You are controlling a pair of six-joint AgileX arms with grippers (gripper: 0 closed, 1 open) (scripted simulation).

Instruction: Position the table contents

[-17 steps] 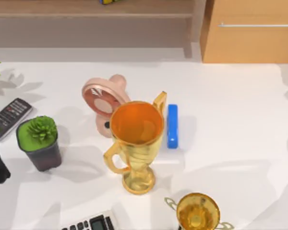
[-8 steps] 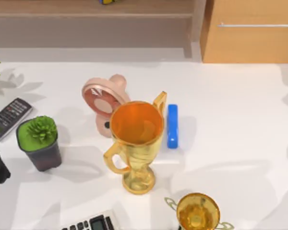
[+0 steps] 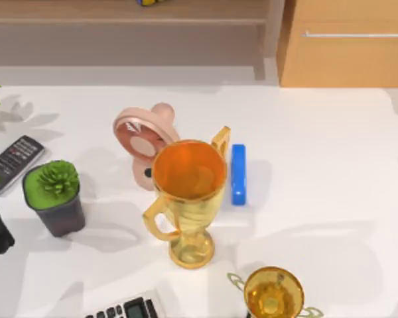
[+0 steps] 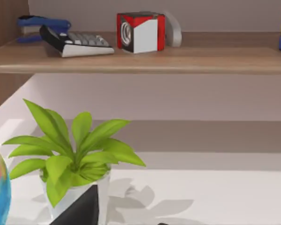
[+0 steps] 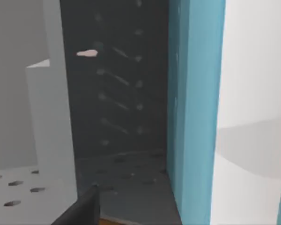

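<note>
No shift is noted among large trophy [image 3: 189,199], fan [image 3: 140,140] and blue bar [image 3: 238,174] at bench centre; hand states cannot be told; progress unjudged.

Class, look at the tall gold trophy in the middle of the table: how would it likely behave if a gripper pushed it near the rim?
The tall gold trophy would probably tip rather than slide: its wide cup sits above a narrow stem and small foot. Its glossy surface looks slippery. If it falls, it may strike the blue bar or pink fan close beside it.
</note>
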